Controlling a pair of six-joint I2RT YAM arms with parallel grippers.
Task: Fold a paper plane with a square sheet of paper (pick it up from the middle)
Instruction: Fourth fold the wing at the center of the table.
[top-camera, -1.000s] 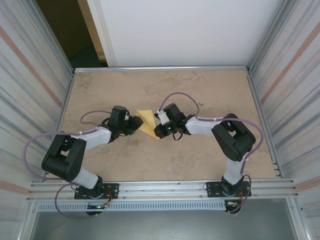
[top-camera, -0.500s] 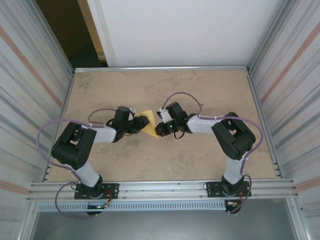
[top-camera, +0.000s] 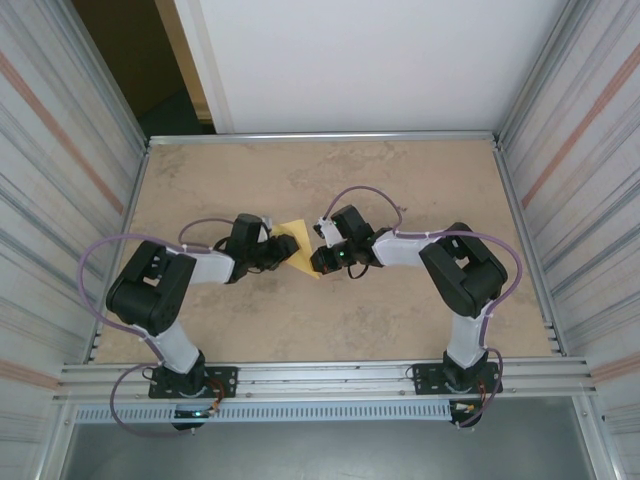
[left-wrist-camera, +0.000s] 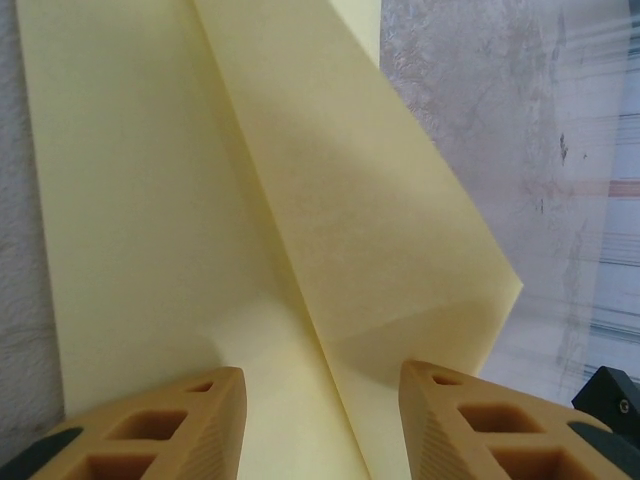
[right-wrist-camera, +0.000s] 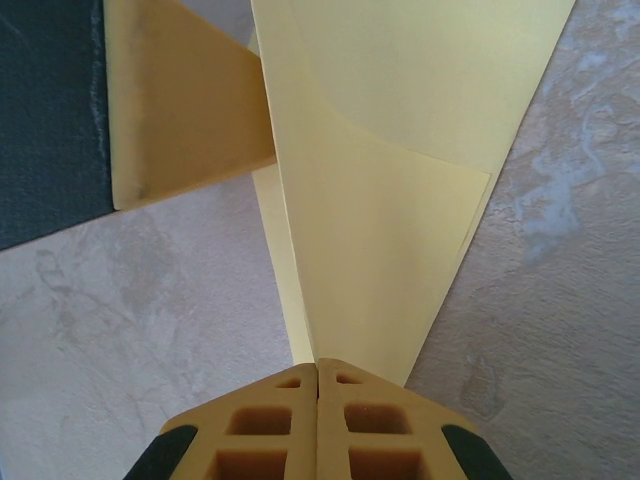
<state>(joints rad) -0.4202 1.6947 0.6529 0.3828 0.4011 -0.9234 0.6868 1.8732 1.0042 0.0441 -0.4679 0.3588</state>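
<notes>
Right claw (right-wrist-camera: 318, 363) pinches the paper plane (right-wrist-camera: 400, 170); left claw (left-wrist-camera: 318, 372) gapes open astride it.

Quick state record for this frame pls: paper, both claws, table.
paper: yellow, partly folded with visible creases, mid-table between the two arms
left claw: open, one finger on either side of the paper
right claw: shut on the paper's narrow end
table: tan mottled top
fold stage: not yet a finished plane
</notes>
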